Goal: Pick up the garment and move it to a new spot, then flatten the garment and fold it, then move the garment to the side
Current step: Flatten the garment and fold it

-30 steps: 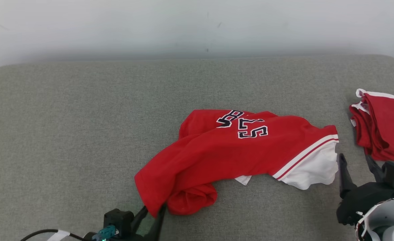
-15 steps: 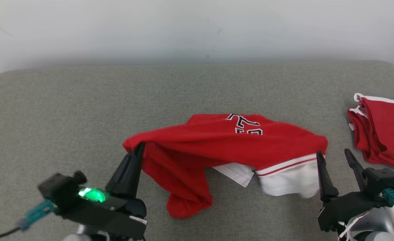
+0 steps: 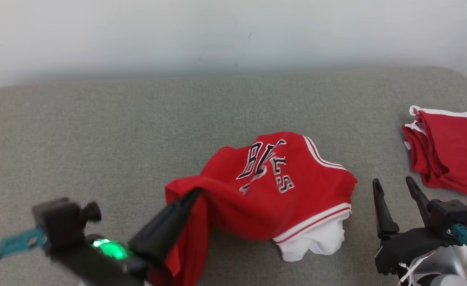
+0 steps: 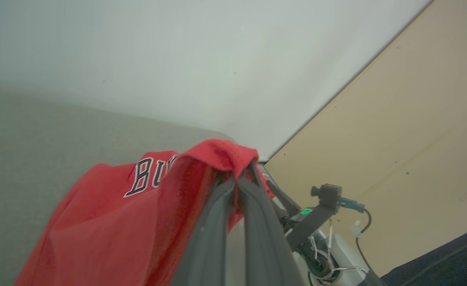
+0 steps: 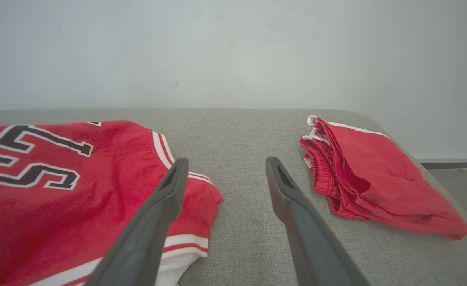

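Surface: a wide grey fabric-covered pad with rounded corners [image 3: 98,131] runs back to a pale wall [image 3: 233,31], and everything here lies on it.
Garment: a red jersey-cloth garment with dark, white-edged lettering and red-and-white striped trim [image 3: 289,194] sits crumpled near the middle of the pad, a little to the right. Its white hem faces the near edge, and its left end is lifted off the pad in a ridge.
Pile: a folded pile of red cloth with white edging [image 3: 448,155] rests at the far right, well apart from the garment.
Left gripper: the dark two-fingered left gripper [image 3: 193,194] is clamped on the garment's raised left end. In the left wrist view its fingers press together with red cloth draped over the tips.
Right gripper: the dark right gripper [image 3: 392,182] hovers with fingers spread and nothing between them, just right of the white hem, between garment and pile.
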